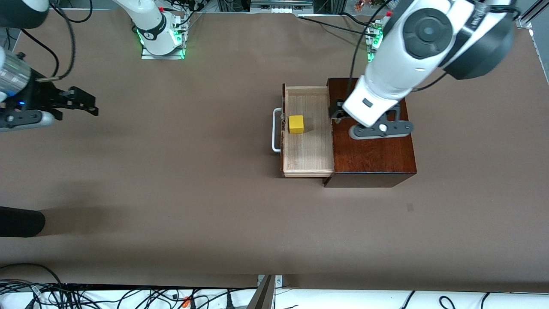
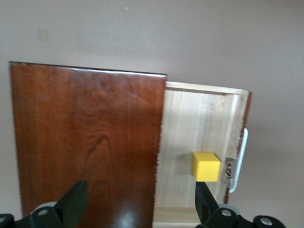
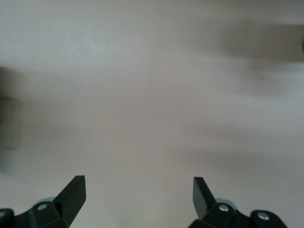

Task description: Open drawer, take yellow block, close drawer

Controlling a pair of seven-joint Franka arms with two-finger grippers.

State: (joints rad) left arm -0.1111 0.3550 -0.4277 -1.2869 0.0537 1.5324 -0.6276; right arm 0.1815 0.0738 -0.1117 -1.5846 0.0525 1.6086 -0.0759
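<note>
Front view: drawer (image 1: 309, 131) stood open, yellow block (image 1: 296, 124) inside; left hand (image 1: 339, 112) spread over the mahogany box (image 1: 373, 154), right hand (image 1: 79, 103) spread, waiting. Next: grasp block.

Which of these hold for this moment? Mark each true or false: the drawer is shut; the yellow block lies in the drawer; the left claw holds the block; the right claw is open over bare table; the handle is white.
1. The drawer is shut. False: it is pulled out of the dark box.
2. The yellow block lies in the drawer. True.
3. The left claw holds the block. False: it is open and empty, over the box.
4. The right claw is open over bare table. True.
5. The drawer's handle is white. True.
</note>
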